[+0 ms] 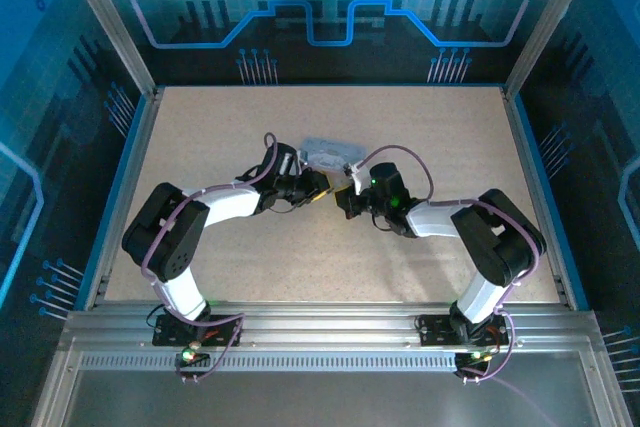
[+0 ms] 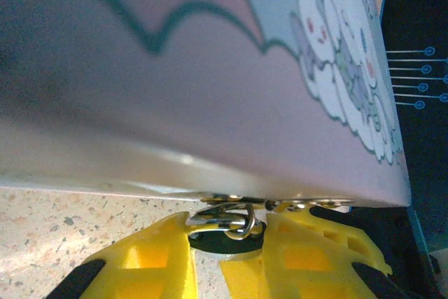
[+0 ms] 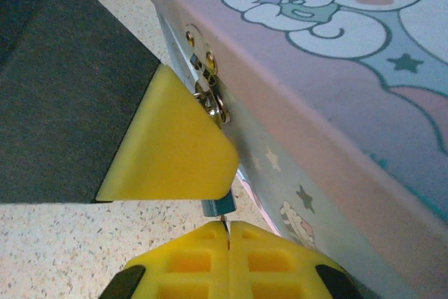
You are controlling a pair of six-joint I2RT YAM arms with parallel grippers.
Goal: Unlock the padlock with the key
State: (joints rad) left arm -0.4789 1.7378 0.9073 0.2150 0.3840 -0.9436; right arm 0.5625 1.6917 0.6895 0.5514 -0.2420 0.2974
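Observation:
In the left wrist view the dark padlock sits between my left gripper's yellow fingers, which are shut on its body. Its silvery shackle is hooked through the hasp of the lilac tin. In the right wrist view the padlock's bottom end pokes out below the left gripper's yellow finger. My right gripper is shut on the thin key, whose sliver runs up into that bottom end. From above, both grippers meet tip to tip at the tin's near side.
The lilac-grey tin with the cartoon lid lies mid-table just behind the grippers. Its metal hasp is on the side facing them. Raised blue rims border the speckled table on both sides.

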